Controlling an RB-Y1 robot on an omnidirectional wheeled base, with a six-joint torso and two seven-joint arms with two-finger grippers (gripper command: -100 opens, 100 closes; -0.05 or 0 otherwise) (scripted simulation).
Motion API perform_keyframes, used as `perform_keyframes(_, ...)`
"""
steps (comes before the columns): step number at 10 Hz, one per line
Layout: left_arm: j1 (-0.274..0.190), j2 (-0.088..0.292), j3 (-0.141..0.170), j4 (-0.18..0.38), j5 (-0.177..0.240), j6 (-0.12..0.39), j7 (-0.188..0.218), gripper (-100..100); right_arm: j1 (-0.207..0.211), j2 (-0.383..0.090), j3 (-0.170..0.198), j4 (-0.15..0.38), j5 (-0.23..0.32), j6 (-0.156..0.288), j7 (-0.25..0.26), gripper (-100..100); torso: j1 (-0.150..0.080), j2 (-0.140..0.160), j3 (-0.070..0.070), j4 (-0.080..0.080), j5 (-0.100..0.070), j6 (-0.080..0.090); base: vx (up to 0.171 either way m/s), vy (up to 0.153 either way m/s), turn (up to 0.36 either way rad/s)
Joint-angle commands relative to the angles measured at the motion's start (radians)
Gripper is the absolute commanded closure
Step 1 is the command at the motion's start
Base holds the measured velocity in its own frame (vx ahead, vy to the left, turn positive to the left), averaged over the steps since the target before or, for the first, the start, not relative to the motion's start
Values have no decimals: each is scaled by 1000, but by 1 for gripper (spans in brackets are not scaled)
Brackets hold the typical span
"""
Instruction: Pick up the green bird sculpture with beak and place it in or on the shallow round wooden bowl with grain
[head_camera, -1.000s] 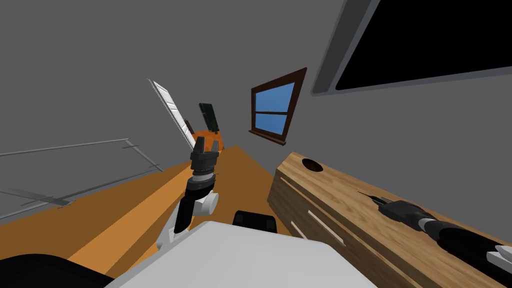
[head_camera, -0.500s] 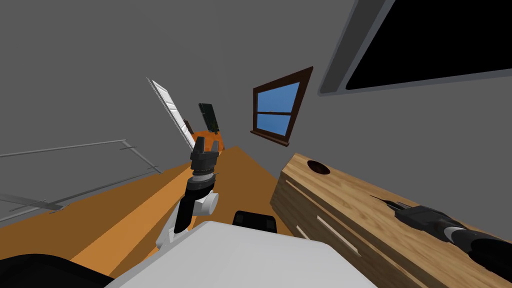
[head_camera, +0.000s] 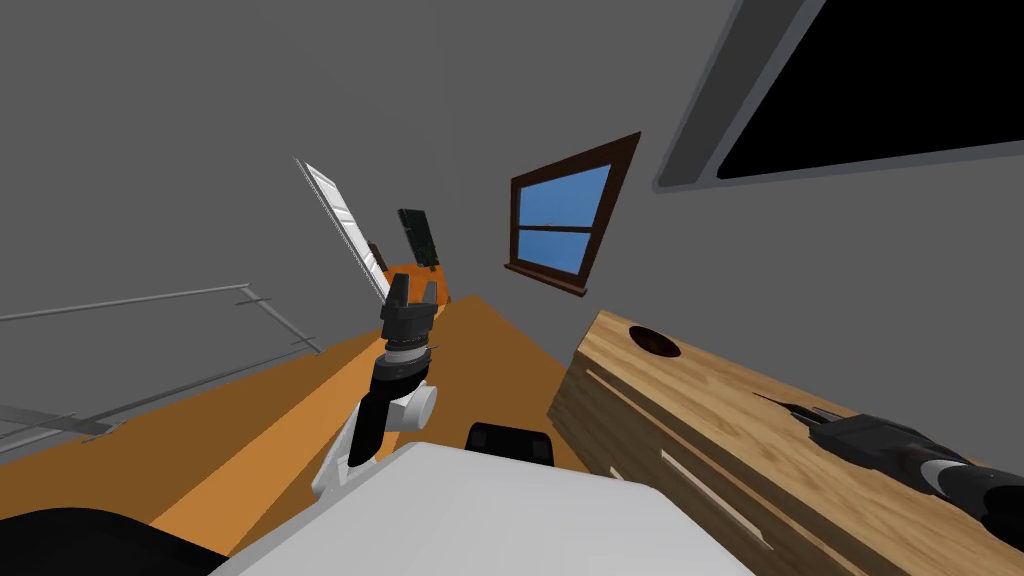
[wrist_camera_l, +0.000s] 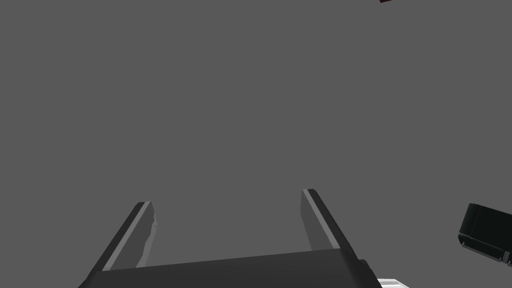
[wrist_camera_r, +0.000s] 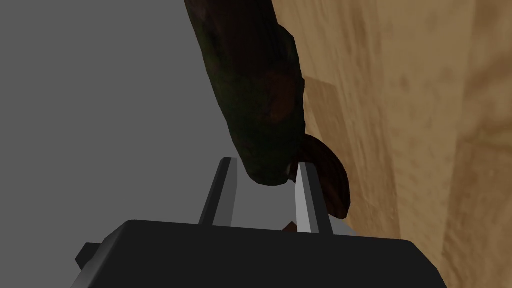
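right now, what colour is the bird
The bird is dark green mottled with brown; right wrist view shows it best.

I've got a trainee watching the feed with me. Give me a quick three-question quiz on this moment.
1. True or false: the left gripper holds the bird sculpture.
2. The wooden bowl sits on: A) the orange floor, B) the wooden cabinet, C) the window sill.
3. Fill in: the right gripper is shut on the ____.
Key: 1 false, it is raised and open with nothing in it; 2 B; 3 bird sculpture.
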Motion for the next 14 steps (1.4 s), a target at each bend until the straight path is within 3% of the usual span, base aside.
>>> perform_keyframes(1, 0, 0, 0, 0, 0, 0, 0, 0, -16, -25, 22, -1, -7, -10, -31, 100, 0, 0, 0, 0, 0, 0, 172, 74, 33)
perform_keyframes(4, 0, 0, 0, 0, 0, 0, 0, 0, -40, -53, 58, -4, -10, -18, -74, 100, -6, -4, -3, -1, -1, 0, 165, 41, 22)
perform_keyframes(10, 0, 0, 0, 0, 0, 0, 0, 0, -119, -128, 167, -17, -11, -41, -203, 100, -8, -3, -2, -1, -2, 0, 172, 25, 18)
perform_keyframes(12, 0, 0, 0, 0, 0, 0, 0, 0, -140, -144, 192, -21, -10, -46, -232, 100, -8, -3, -2, -1, -2, 0, 156, -1, 14)
perform_keyframes(13, 0, 0, 0, 0, 0, 0, 0, 0, -138, -137, 185, -15, -9, -47, -219, 100, -10, -2, -2, -1, -2, 1, 64, -7, 19)
perform_keyframes(14, 0, 0, 0, 0, 0, 0, 0, 0, -140, -138, 186, -15, -10, -48, -222, -100, -10, 3, 1, 0, -3, 2, 14, 0, 6)
